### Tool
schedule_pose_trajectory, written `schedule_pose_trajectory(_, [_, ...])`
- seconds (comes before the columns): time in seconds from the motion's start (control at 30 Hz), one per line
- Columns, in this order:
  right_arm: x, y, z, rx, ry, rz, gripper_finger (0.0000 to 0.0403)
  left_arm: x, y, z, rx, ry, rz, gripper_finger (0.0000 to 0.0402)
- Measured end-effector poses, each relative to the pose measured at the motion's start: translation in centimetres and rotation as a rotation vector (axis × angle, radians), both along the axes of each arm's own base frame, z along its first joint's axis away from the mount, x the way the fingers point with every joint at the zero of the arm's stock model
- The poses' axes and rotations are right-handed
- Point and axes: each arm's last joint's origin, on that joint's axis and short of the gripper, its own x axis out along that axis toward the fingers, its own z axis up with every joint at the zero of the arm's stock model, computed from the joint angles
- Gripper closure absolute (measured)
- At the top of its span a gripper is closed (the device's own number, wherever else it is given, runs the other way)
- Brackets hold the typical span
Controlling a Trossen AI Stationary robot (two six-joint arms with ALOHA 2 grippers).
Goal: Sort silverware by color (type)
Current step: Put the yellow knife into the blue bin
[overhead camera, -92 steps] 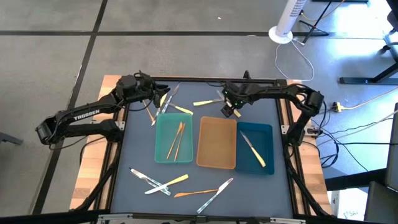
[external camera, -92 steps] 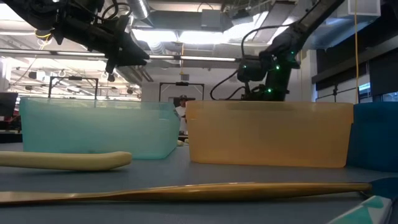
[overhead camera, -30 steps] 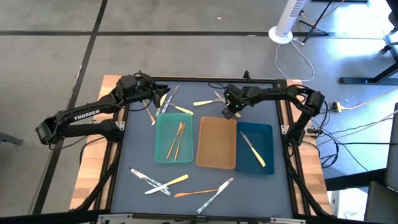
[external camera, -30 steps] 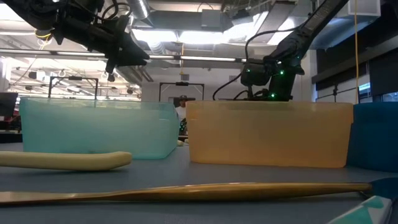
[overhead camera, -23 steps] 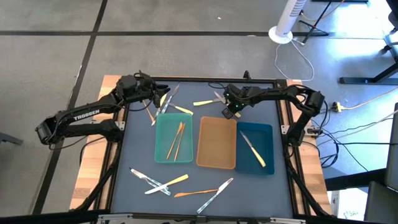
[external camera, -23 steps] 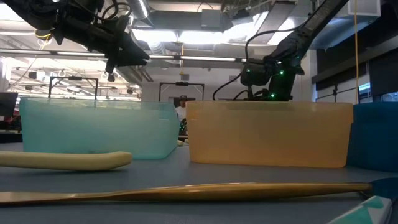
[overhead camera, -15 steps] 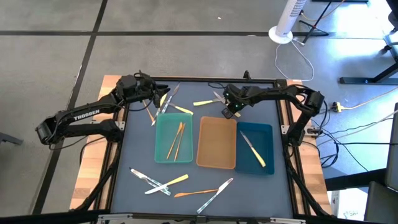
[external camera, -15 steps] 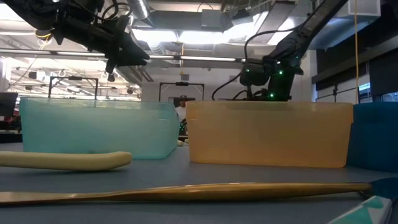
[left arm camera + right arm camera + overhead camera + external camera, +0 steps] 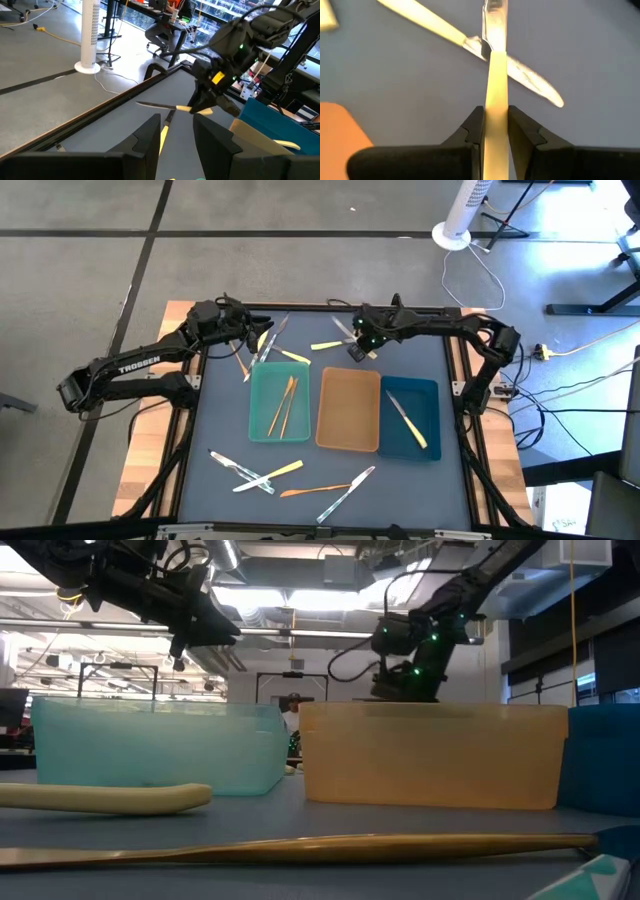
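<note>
From above, the right tool (image 9: 356,346) hangs at upper centre, just above the tan tray (image 9: 349,409), clenched on a yellow-handled utensil (image 9: 347,336). The left tool (image 9: 252,338) waits upper left. Level with the table, it hovers over the teal tray (image 9: 160,745). Its wrist shows parted fingers (image 9: 150,137). The right wrist shows the handle (image 9: 495,75) pinched above a knife (image 9: 470,42), likely for carrying trayward.

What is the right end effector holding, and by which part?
The right end effector is shut on a yellow-handled utensil, gripping its yellow handle; the silver tip sticks out ahead, above a yellow-handled knife on the table.
</note>
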Motion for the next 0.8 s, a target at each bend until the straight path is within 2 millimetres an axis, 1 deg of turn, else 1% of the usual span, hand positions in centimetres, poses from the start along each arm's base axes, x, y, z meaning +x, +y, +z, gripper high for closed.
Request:
schedule_pose_trajectory(0.3, [1.3, -0.7, 4.3, 0.003, -0.035, 0.011, 0.0352, 0.0, 0.0, 0.0, 0.0, 0.0, 0.0, 0.0292])
schedule_pose_trajectory(0.43, [1.7, -0.8, 6.1, 0.002, -0.038, 0.012, 0.0352, 0.0, 0.0, 0.0, 0.0, 0.0, 0.0, 0.0292])
schedule_pose_trajectory(0.57, [1.8, -0.8, 7.6, -0.005, -0.036, 0.028, 0.0352, 0.0, 0.0, 0.0, 0.0, 0.0, 0.0, 0.0292])
schedule_pose_trajectory(0.7, [2.2, -0.2, 8.5, -0.01, -0.044, 0.049, 0.0352, 0.0, 0.0, 0.0, 0.0, 0.0, 0.0, 0.0292])
schedule_pose_trajectory(0.8, [2.4, 1.0, 9.1, -0.017, -0.054, 0.08, 0.0352, 0.0, 0.0, 0.0, 0.001, 0.0, 0.0, 0.0292])
